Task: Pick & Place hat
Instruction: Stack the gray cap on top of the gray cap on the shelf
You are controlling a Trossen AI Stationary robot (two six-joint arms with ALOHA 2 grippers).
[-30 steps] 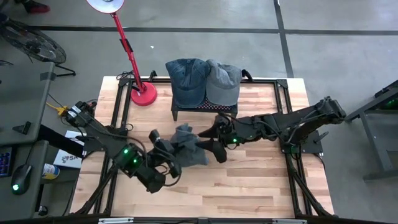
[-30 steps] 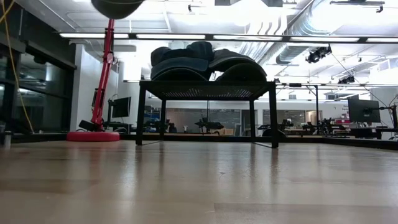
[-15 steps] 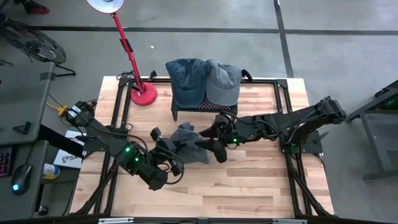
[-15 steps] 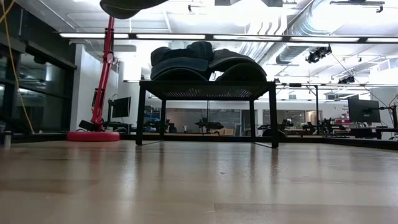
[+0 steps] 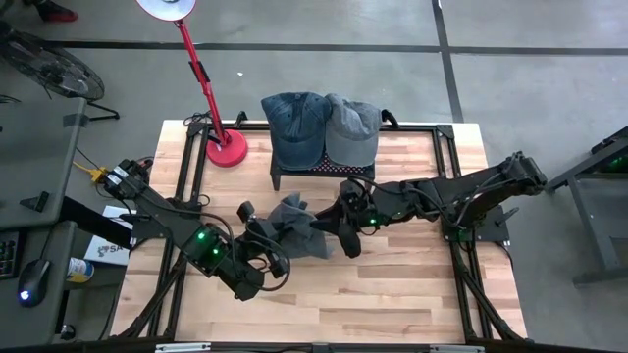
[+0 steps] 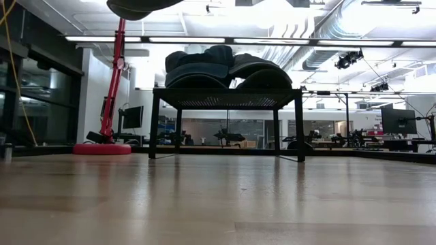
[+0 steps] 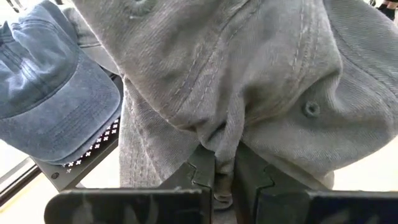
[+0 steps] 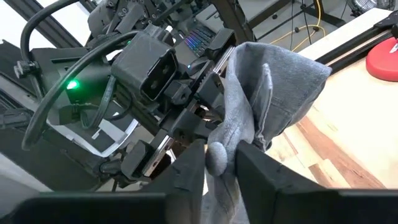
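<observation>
Grey hat held up above the wooden bench, mid-bench, between both arms, in front of the black rack. Left gripper at the hat's left side, fingers pressed together pinching a fold of grey fabric, seen clearly in left wrist view. Right gripper at the hat's right edge, fingers closed in on a bunched bit of the same hat, cloth squeezed between them in right wrist view. Rack holds a blue cap and a grey cap side by side, touching. Red lamp stands at the bench's back left corner, well apart from the hat
</observation>
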